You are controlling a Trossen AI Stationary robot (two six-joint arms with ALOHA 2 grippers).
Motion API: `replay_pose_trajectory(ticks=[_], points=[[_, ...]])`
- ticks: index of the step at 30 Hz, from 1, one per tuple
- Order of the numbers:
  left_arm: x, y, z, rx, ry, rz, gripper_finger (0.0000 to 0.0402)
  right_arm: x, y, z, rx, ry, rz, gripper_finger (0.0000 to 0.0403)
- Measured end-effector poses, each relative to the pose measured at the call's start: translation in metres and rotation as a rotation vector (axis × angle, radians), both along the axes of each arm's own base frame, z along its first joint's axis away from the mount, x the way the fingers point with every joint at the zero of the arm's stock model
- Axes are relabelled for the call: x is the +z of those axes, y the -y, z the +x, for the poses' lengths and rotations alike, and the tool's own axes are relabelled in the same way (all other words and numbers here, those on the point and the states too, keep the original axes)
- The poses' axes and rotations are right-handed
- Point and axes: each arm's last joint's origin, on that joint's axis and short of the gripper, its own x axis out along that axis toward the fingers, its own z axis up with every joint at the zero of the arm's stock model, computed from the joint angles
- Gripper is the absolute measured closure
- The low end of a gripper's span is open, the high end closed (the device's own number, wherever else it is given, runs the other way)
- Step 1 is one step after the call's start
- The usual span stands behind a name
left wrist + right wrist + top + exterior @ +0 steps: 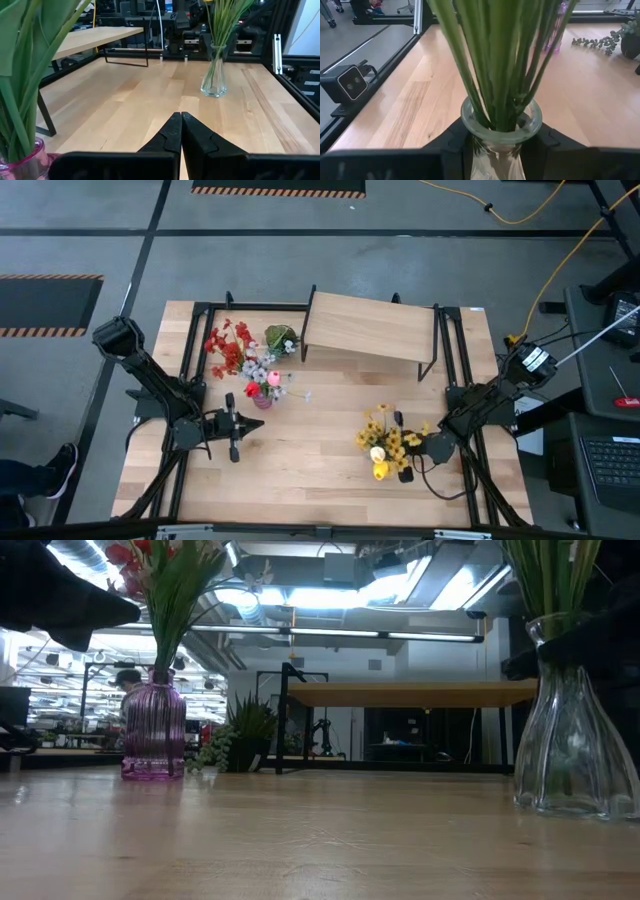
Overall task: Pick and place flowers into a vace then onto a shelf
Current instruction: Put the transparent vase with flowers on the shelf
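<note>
Worktop [310, 440]: light-wood surface carrying everything, with black rails along its left and right edges.
Shelf [370, 328]: wide light-wood board on thin black legs, at the middle of the far edge.
Right arm: reaches in from the right edge toward the clear vase.
Left arm: waits by the left edge, in front of the pink vase.
Yellow flowers [388, 442]: green stems bunched in the clear vase, near the right front corner.
Red, pink and white flowers [243, 358]: standing in the pink vase, toward the far left corner.
Clear vase [501, 131]: upright, close to the right edge.
Pink vase [153, 730]: ribbed glass, upright, left of the shelf.
Leafy green bunch [281, 339]: beside the shelf's left end.
Right hand [501, 145]: fingers apart, one on each side of the clear vase's neck; gripping the glass.
Left hand [180, 131]: fingers pressed together, empty, well above bare wood.
</note>
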Motion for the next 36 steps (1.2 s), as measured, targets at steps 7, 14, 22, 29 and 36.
replay_pose_trajectory(ticks=[7,14,22,29,36], points=[[0.0,0.0,0.0,-0.012,0.0,-0.014,0.0399,0.019,0.008,0.002,0.0,0.066,-0.06,0.0293],[-0.001,0.0,0.0,-0.009,0.003,-0.04,0.0398,0.052,0.029,-0.006,-0.022,0.112,-0.078,0.0293],[-0.001,0.0,0.0,-0.009,0.003,-0.041,0.0399,0.087,0.064,-0.021,-0.054,0.17,-0.09,0.0293],[-0.001,0.0,0.0,-0.012,-0.003,-0.013,0.0398,0.107,0.086,-0.027,-0.113,0.131,-0.149,0.0293],[-0.001,0.0,0.0,-0.011,-0.005,0.0,0.0399,0.148,0.105,-0.022,-0.218,0.022,-0.207,0.0293]])
